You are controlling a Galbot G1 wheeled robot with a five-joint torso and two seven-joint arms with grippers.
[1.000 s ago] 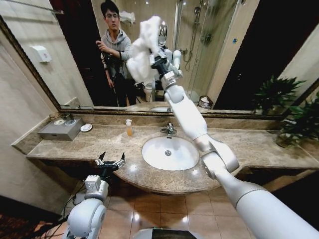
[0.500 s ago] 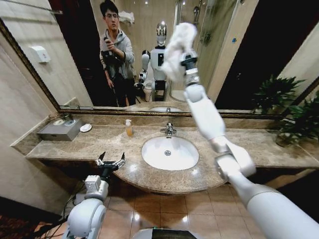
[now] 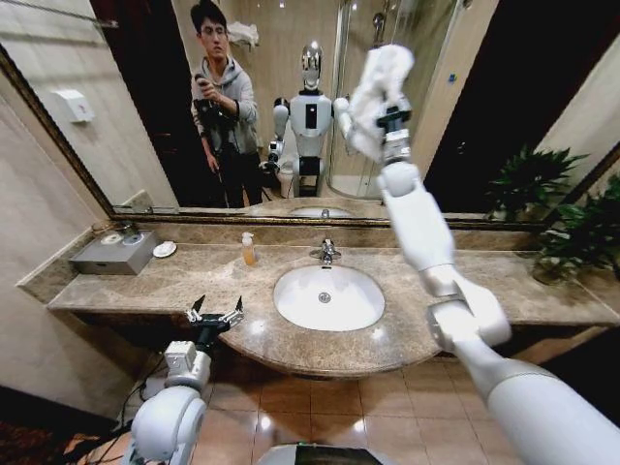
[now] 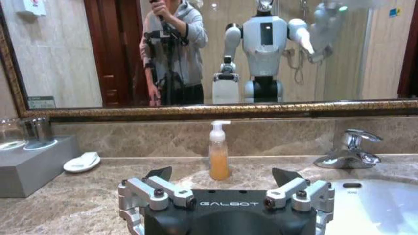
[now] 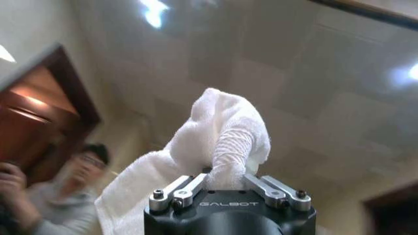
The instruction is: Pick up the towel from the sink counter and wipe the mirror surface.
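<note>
Left gripper [image 3: 214,315] sits nearest, parked low at the front edge of the sink counter [image 3: 194,281], fingers spread apart, holding nothing. Idle; no role in this step.

Next back: counter w/ white basin [image 3: 325,297], chrome faucet [image 3: 325,253], soap bottle [image 3: 249,249] to its left, and a grey tray [image 3: 116,254] at the far left end. All lie well below the wiping zone.

Farther: right arm reaches up and fwd over the basin. Right gripper [image 3: 389,118] is clamped on the towel [image 3: 380,85]; in the right wrist view the cloth [image 5: 222,142] bunches up between the fingers and hangs down one side.

Farthest: mirror surface [image 3: 484,116]. Towel is high on the glass, above the faucet and to its right; contact looks likely but can't be confirmed.

Step in hand, by my read: wiping stroke across the upper glass. To do it well:
- keep grip firm so the wad doesn't slip;
- press lightly, cloth only; metal fingers should stay off the glass;
- move in even, overlapping passes;
- keep elbow clear of faucet and bottle.
</note>
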